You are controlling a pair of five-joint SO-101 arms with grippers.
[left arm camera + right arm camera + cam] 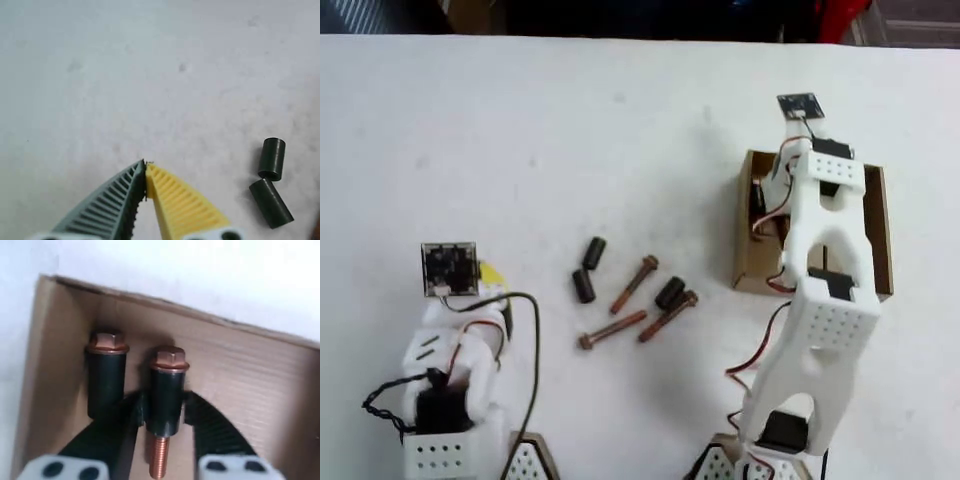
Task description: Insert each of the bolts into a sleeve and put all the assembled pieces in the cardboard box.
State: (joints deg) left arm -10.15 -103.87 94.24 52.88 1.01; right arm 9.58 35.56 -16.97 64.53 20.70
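Note:
Three copper bolts (634, 284) (612, 330) (668, 316) lie loose mid-table. Among them are three black sleeves (593, 251) (583, 286) (669, 292). My right arm (820, 230) hangs over the cardboard box (750, 272). In the right wrist view, my right gripper (165, 412) is shut on a bolt-in-sleeve piece (166, 390) inside the box (240, 370). A second assembled piece (106, 377) lies beside it. My left gripper (145, 170) is shut and holds nothing, left of the two sleeves (272, 158) (270, 202). Its yellow finger (492, 276) shows near the table's front left.
The white table (620, 130) stretches open behind the parts and on the far left. Cables trail from both arm bases at the front edge (535, 380). The box stands at the right, about a hand's width from the loose parts.

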